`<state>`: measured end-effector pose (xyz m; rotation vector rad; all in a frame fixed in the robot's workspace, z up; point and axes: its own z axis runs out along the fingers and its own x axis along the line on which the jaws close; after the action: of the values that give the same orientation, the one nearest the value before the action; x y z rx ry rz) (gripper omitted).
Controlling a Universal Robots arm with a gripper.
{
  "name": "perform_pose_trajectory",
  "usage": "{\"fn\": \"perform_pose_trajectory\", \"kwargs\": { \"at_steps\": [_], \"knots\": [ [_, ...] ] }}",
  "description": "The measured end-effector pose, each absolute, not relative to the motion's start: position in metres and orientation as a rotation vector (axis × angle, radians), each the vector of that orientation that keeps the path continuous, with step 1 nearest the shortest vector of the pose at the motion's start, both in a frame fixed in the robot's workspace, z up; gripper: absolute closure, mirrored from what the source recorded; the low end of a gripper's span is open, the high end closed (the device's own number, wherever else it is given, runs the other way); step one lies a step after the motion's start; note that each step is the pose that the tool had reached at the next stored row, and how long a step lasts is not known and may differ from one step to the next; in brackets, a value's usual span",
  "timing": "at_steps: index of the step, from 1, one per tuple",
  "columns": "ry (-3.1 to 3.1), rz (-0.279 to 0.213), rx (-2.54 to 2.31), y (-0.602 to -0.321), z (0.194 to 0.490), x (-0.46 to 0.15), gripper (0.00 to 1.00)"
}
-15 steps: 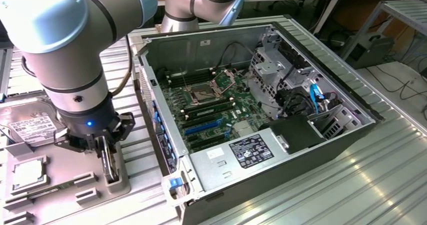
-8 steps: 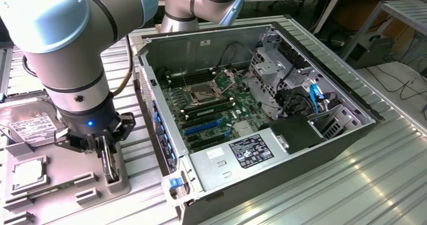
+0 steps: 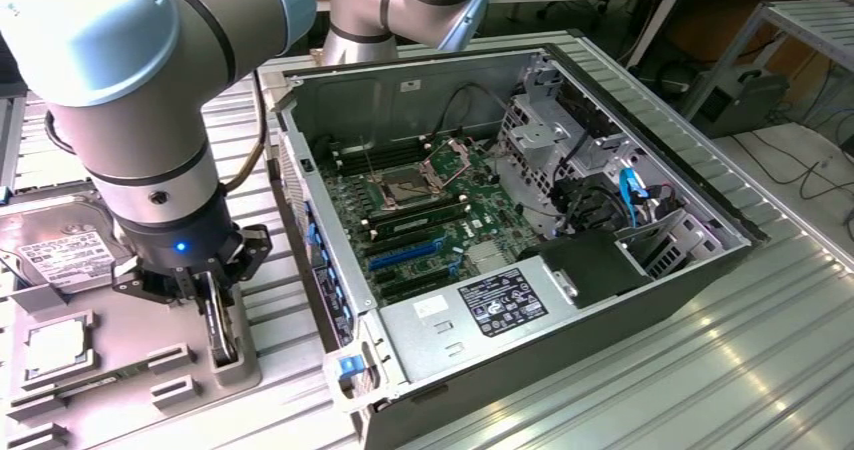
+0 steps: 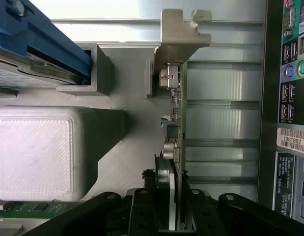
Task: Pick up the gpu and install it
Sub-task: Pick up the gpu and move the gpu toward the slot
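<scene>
The gpu [image 3: 219, 322] stands on edge in a slot of the grey fixture tray [image 3: 134, 340], at the exterior view's left, beside the open PC case [image 3: 561, 300]. My gripper [image 3: 214, 292] comes down on it from above, one finger on each side. In the wrist view the gpu [image 4: 179, 113] is edge-on: a thin green board with its silver end bracket [image 4: 180, 34] at the far end and the dark fan shroud on one face. My gripper [image 4: 171, 204] has its black fingers [image 4: 142, 204] pressed against both faces of the card.
The large green motherboard [image 3: 427, 210] lies inside the case. A silver hard drive [image 3: 60, 255] with a white label rests on the tray, as does a CPU [image 3: 54, 345]. A grey printed block [image 4: 34, 152] and a blue-railed drive [image 4: 43, 44] flank the card. The case's rear ports [image 4: 289, 83] are close by.
</scene>
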<state>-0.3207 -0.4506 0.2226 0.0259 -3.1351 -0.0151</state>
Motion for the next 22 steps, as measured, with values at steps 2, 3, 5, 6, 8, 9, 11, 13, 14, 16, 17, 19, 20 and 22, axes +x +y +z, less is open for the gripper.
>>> {"fn": "perform_pose_trajectory", "kwargs": {
  "at_steps": [2, 3, 5, 6, 8, 9, 11, 13, 14, 16, 17, 19, 20, 22],
  "knots": [
    [-3.135, -0.015, 0.026, -0.451, 0.223, -0.321, 0.72],
    [-3.135, -0.015, 0.026, -0.451, 0.223, -0.321, 0.72],
    [-3.135, -0.015, 0.026, -0.451, 0.223, -0.321, 0.72],
    [-3.135, -0.015, 0.026, -0.451, 0.223, -0.321, 0.72],
    [-3.135, -0.015, 0.026, -0.451, 0.223, -0.321, 0.72],
    [-3.135, -0.015, 0.026, -0.451, 0.223, -0.321, 0.72],
    [-3.135, -0.015, 0.026, -0.451, 0.223, -0.321, 0.72],
    [-3.135, -0.015, 0.026, -0.451, 0.223, -0.321, 0.72],
    [-3.135, -0.015, 0.026, -0.451, 0.224, -0.321, 0.72],
    [-3.135, -0.015, 0.026, -0.451, 0.227, -0.321, 0.72],
    [-3.135, -0.015, 0.026, -0.451, 0.229, -0.321, 0.72],
    [-3.135, -0.015, 0.026, -0.451, 0.234, -0.321, 0.72],
    [-3.135, -0.015, 0.026, -0.451, 0.236, -0.321, 0.72],
    [-3.135, -0.015, 0.026, -0.451, 0.243, -0.321, 0.72]
  ]
}}
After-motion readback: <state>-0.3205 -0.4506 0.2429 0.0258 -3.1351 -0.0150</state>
